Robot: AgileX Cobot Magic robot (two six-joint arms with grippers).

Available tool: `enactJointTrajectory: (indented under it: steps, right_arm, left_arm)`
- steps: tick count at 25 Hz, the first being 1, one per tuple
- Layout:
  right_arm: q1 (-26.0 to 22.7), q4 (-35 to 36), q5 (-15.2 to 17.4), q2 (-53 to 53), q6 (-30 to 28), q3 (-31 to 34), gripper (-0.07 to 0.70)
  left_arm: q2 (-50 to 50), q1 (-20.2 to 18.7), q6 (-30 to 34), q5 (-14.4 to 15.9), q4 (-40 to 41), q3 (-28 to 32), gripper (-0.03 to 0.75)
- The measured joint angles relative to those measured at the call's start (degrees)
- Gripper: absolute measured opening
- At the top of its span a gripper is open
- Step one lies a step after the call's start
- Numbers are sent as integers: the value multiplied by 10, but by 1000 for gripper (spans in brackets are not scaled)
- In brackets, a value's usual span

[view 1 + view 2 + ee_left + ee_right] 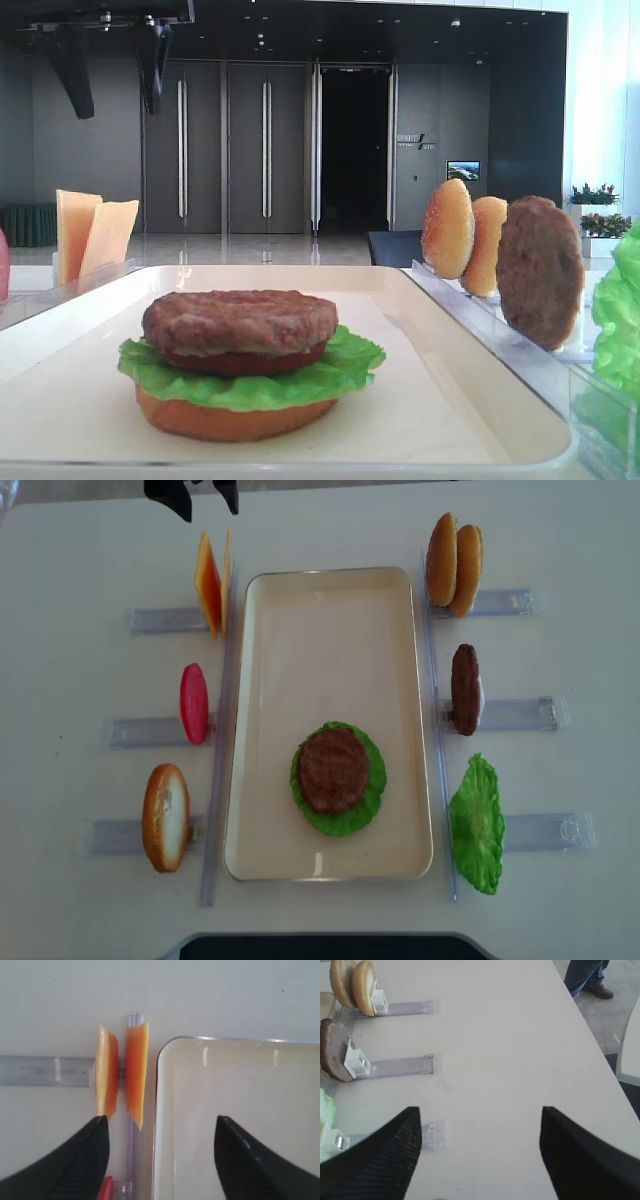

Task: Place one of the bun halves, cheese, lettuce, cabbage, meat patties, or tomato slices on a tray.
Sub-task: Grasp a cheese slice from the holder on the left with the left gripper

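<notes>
Left gripper (159, 1152), jaws spread wide, is hovering above two upright cheese (136, 1080) slices standing beside the tray (165, 1060) corner.

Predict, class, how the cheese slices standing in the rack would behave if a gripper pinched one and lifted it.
The cheese looks thin and leans slightly in its rack, so it would probably bend or droop. Its smooth faces may slip between the left gripper fingers. Standing on edge beside its twin, it seems apt to tip.

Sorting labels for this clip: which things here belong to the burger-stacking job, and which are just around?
Job: tray, cheese, bun halves, meat patties, lettuce, tomato slice, left tool.
Around: clear racks, person's legs, potted plants.
</notes>
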Motion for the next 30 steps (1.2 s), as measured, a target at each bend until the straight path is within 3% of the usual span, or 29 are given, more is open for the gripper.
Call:
enactJointTrajectory:
  steps: [22,30]
  right_arm:
    - [0,0,0,0,0,0,478]
    - [0,0,0,0,0,0,477]
  left_arm:
    - [97,0,-23,-1,-11,0,503]
    - [97,0,-23,-20,-11,0,503]
